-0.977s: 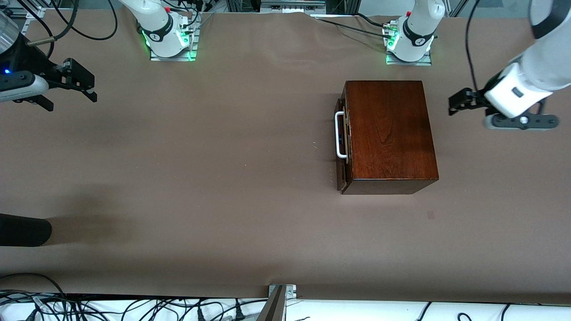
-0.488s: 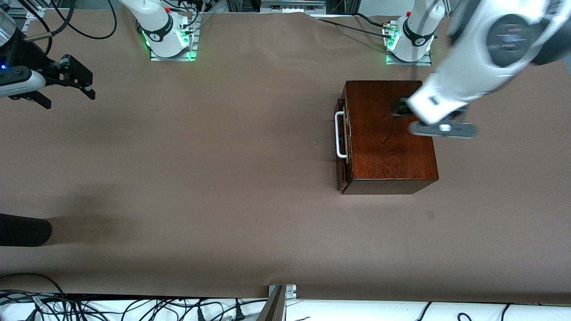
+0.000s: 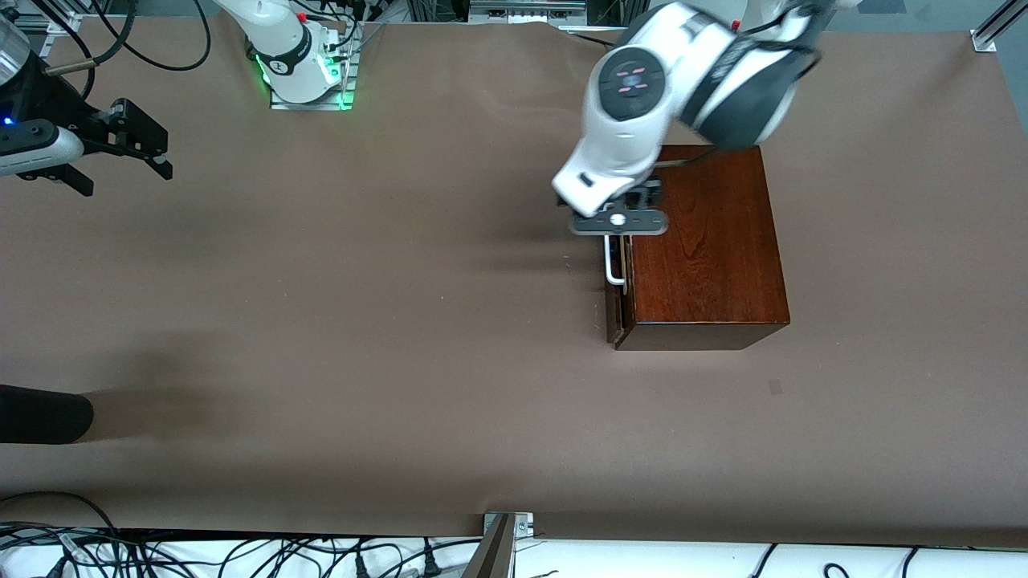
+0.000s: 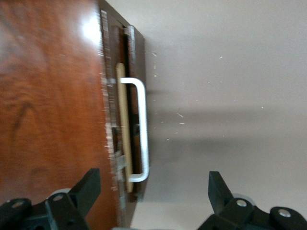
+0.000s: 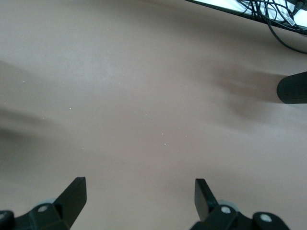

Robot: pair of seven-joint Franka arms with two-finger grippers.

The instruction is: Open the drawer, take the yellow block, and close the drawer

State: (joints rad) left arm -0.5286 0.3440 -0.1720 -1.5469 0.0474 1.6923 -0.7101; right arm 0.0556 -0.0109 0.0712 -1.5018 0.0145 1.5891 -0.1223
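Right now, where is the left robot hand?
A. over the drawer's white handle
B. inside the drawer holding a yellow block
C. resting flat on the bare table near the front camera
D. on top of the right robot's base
A: the left hand hangs open over the white handle of the drawer, one finger to each side, not gripping it.

My left arm reaches out from its base, wrist pointed straight down. My left gripper (image 4: 153,191) hangs over the drawer (image 3: 615,273) front, fingers (image 4: 88,189) spread wide (one over the box top, one over the tabletop (image 3: 401,321)). My right arm waits at its own end of the tabletop. My right gripper (image 3: 120,156) is raised, fingers (image 5: 74,196) wide apart, holding nothing.
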